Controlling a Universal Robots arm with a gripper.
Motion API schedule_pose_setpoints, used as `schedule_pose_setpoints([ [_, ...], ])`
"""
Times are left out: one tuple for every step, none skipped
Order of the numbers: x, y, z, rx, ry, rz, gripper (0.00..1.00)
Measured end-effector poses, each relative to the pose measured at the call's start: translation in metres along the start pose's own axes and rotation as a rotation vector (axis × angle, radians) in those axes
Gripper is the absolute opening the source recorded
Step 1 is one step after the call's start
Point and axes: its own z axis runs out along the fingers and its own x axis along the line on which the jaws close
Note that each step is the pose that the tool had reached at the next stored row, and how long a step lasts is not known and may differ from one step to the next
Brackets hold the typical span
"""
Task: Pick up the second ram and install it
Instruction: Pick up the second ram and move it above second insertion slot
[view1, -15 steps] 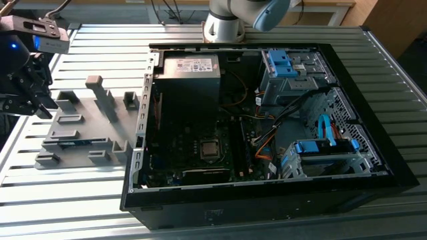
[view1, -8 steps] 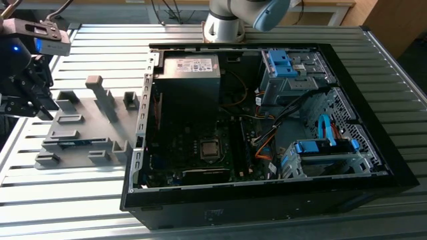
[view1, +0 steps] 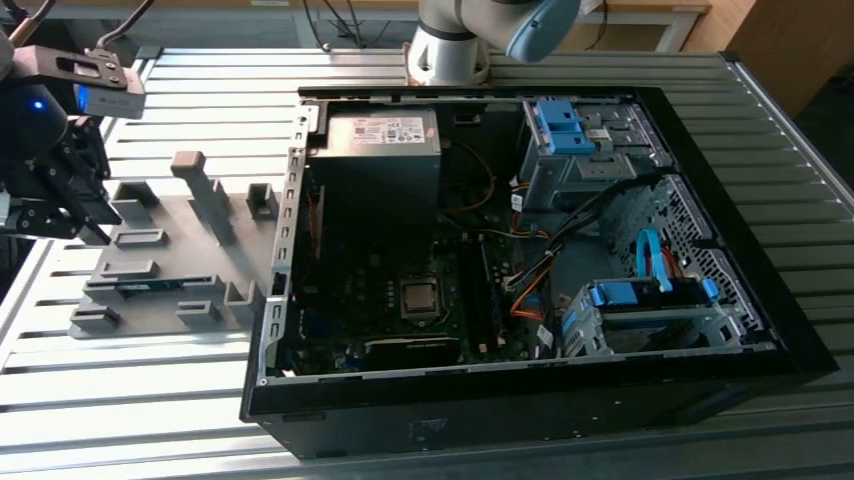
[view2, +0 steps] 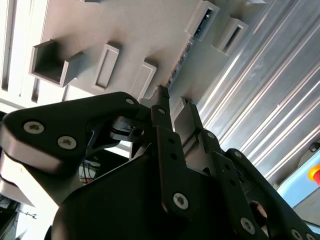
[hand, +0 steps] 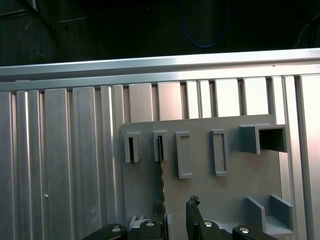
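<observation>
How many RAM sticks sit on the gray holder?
1: the second ram, standing on edge in the gray holder, close to the gripper. Whether more sit inside the computer case can't be told.

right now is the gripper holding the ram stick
No, the ram stick sits in the gray tray's slot, with the open gripper near its end.

Ribbed aluminium table (view1: 134, 400), wooden panel (view1: 787, 40) behind
</observation>
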Motion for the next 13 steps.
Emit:
schedule_pose_setpoints([
  [0.0000,0.0000,0.0009,0.0001,-0.0001,0.000,0.33],
  [0.0000,0.0000,0.0019,0.0000,0.0000,0.000,0.33],
  [0.0001,0.0000,0.0028,0.0000,0.0000,0.000,0.33],
  [0.0001,-0.0001,0.0036,-0.0001,0.0000,0.000,0.33],
  [0.0001,-0.0001,0.0045,-0.0002,0.0000,0.000,0.33],
  [0.0001,-0.0001,0.0053,-0.0002,0.0000,0.000,0.33],
  [0.0001,-0.0001,0.0062,-0.0002,0.0000,0.000,0.33],
  [0.0001,-0.0001,0.0070,-0.0003,0.0000,0.000,0.33],
  [0.0001,-0.0001,0.0078,-0.0003,0.0000,0.000,0.33],
  [0.0001,-0.0001,0.0085,-0.0003,0.0000,0.000,0.33],
  [0.0001,-0.0001,0.0092,-0.0003,0.0000,0.000,0.33],
  [0.0001,-0.0001,0.0100,-0.0003,0.0000,0.000,0.33],
  [0.0002,-0.0001,0.0108,-0.0003,0.0001,0.000,0.33],
])
